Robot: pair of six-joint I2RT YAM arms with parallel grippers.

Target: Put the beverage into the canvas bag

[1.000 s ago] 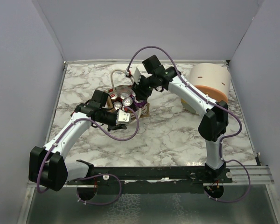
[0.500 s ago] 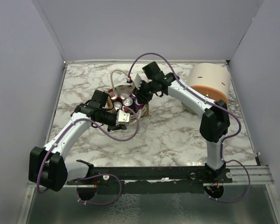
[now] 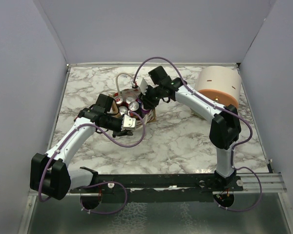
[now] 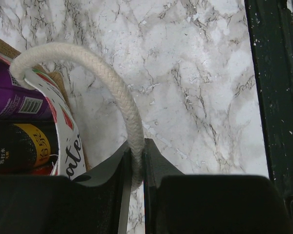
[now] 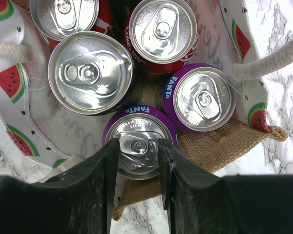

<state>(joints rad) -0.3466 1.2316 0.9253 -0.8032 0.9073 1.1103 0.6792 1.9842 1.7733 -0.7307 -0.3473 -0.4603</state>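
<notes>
The canvas bag (image 3: 153, 115) stands mid-table, its watermelon-print lining (image 5: 12, 80) pulled open, and it holds several cans. In the right wrist view the beverage, a purple Fanta can (image 5: 136, 127), stands upright in the bag beside a second purple can (image 5: 205, 100). My right gripper (image 5: 138, 142) hovers just above this can's lid. Its fingers are apart, closer together than the can is wide, with nothing between them. My left gripper (image 4: 135, 146) is shut on the bag's white rope handle (image 4: 117, 87) and holds it out to the near side.
A large peach-and-yellow domed container (image 3: 217, 90) stands at the back right. Three red cans (image 5: 161, 29) and a dark can (image 5: 90, 73) fill the rest of the bag. The black base rail (image 3: 161, 181) runs along the near edge of the marble table (image 3: 185, 141).
My right gripper's jaws have narrowed a little, and its wrist has come down slightly over the bag. The left arm and the bag have stayed put.
</notes>
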